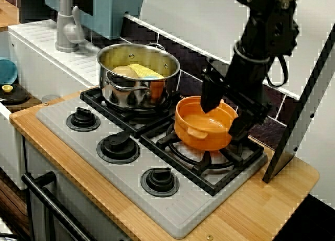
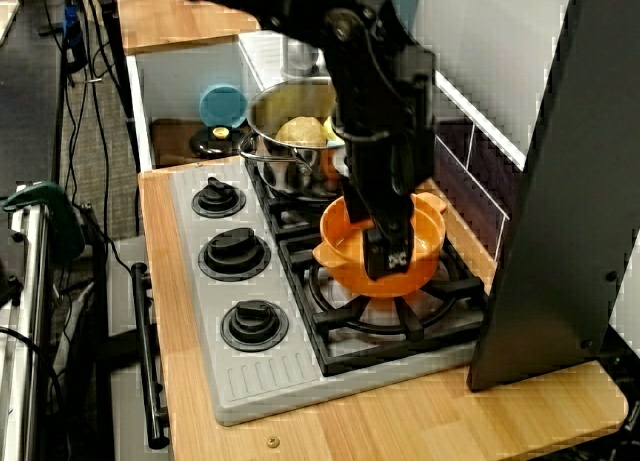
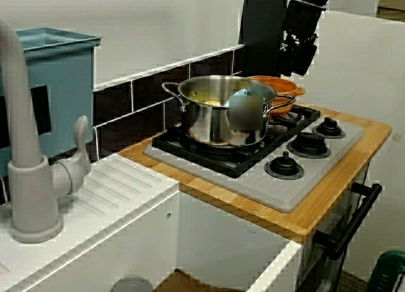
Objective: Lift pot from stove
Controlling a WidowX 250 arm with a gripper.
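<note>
The small orange pot (image 1: 201, 127) (image 2: 345, 243) is at the front right burner grate of the grey stove (image 1: 68, 132) (image 2: 185, 286) and looks slightly tilted. I cannot tell whether its base touches the grate. My gripper (image 1: 224, 111) (image 2: 390, 231) comes down from above, one finger inside the pot and the other outside its far wall, open around the rim. In the side view the pot (image 3: 273, 85) shows only as an orange rim behind the steel pot, with my gripper (image 3: 294, 67) just above it.
A larger steel pot (image 1: 138, 76) (image 2: 285, 151) (image 3: 221, 111) holding toy food stands on the rear burner, close beside the orange pot. Three black knobs (image 1: 118, 147) line the stove's front. A black slanted panel (image 1: 298, 115) (image 2: 560, 181) leans at the right. A grey faucet (image 3: 25, 171) stands at the left.
</note>
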